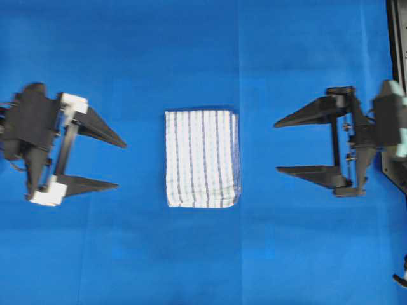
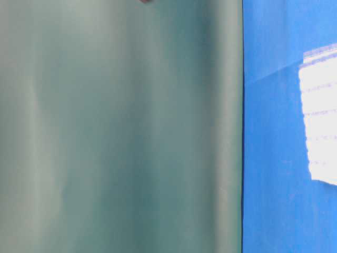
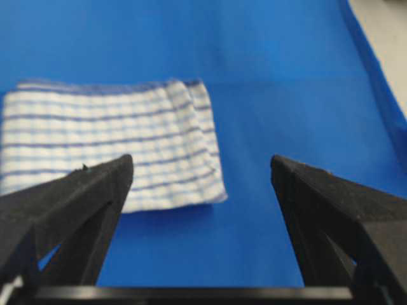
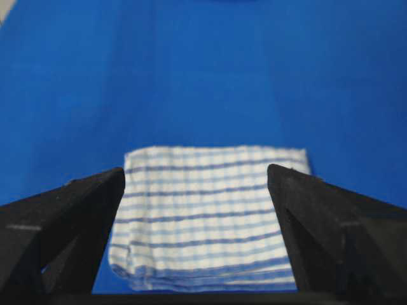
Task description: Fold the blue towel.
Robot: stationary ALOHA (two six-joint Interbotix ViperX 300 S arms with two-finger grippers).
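We are seeing the towel point(image 1: 202, 159) lying folded at frame center on the blue cover point(image 1: 203, 267). Left gripper point(image 1: 121, 165) and right gripper point(image 1: 276, 147) are sitting wide apart, released, holding nothing. We are judging it soft, light, floppy; pinching a stacked edge or corner looks best.

In the table-level view a blurred grey-green surface point(image 2: 121, 126) fills most of the picture and hides whatever lies behind it. The blue towel point(image 2: 319, 113) there is washed out to white and cut off by the right edge. Overhead, the left arm point(image 1: 25, 136) and right arm point(image 1: 391, 121) run off the sides. In the left wrist view, the towel's left end runs off the picture.
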